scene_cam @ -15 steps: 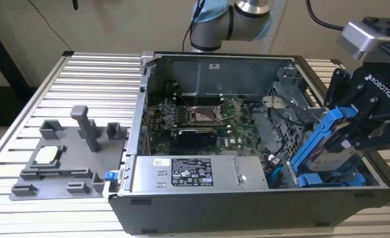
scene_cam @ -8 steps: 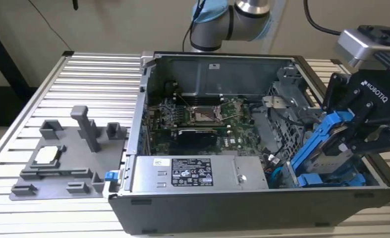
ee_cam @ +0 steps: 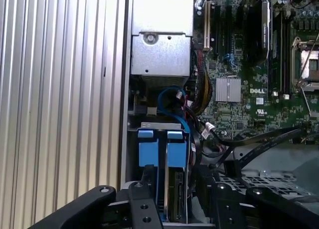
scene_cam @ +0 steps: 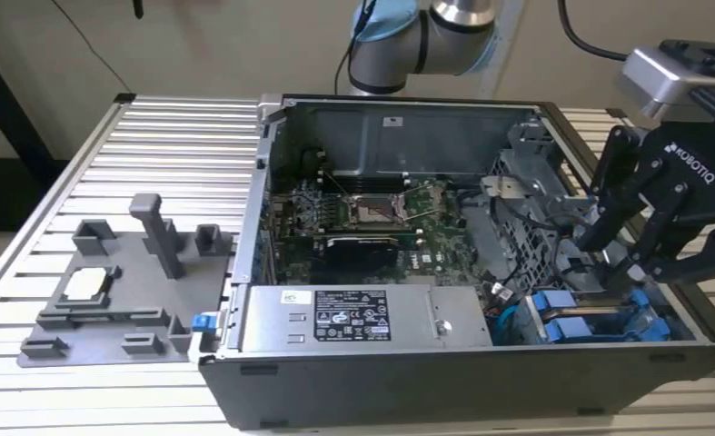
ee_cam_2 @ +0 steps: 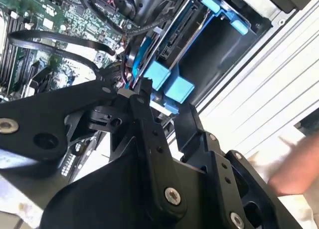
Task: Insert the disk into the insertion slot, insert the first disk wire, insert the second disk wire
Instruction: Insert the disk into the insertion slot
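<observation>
Two blue-framed drives stand side by side in the drive cage (ee_cam: 160,125) at the case's corner on the exterior view's right. One of them, the disk (ee_cam: 177,148), sits down in its insertion slot, blue tab (ee_cam_2: 179,89) showing. My black gripper (ee_cam: 174,171) hangs just over the drives (scene_cam: 575,320), open, one finger (ee_cam: 146,181) in front of the neighbouring drive's tab and the other finger (ee_cam: 203,175) on the motherboard side, touching nothing. A blue wire (ee_cam: 169,95) and black wires (ee_cam_2: 60,42) loop loose beside the cage. In the exterior view the gripper (scene_cam: 618,263) is above the cage.
The silver power-supply box (scene_cam: 345,318) lies along the case's near wall beside the cage. The motherboard (scene_cam: 370,213) fills the case floor. A grey fixture (scene_cam: 114,291) stands on the slatted table (scene_cam: 151,145) at the exterior view's left. A person's hand (ee_cam_2: 299,164) is near the case.
</observation>
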Tool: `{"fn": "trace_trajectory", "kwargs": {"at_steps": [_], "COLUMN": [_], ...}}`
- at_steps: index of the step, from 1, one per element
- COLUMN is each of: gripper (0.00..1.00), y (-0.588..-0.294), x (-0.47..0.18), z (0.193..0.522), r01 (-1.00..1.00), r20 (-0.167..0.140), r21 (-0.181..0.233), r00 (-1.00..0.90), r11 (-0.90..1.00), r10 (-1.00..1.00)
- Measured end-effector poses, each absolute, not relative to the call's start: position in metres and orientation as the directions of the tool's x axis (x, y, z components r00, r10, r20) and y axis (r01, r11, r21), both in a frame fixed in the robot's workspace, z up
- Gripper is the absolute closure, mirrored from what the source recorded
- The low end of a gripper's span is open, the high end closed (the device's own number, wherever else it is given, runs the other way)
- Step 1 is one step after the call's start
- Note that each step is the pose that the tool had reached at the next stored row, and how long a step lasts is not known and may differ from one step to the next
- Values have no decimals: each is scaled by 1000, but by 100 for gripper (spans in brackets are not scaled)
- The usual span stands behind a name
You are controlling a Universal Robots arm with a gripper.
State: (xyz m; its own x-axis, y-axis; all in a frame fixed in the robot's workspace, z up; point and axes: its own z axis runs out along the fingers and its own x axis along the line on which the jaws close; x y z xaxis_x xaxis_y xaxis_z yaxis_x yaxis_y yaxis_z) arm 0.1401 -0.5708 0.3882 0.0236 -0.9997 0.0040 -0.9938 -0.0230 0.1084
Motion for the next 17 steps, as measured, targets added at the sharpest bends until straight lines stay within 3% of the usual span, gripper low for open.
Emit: {"fn": "trace_trajectory", "kwargs": {"at_steps": [3, 17], "gripper": [53, 53], "y": [-570, -567], "x": [140, 140], "z": [389, 389], "r01": [-995, -987], "r20": [4, -2], "r21": [94, -159], "r00": [25, 37], "r11": [-24, -36], "r10": [-1000, -999]}}
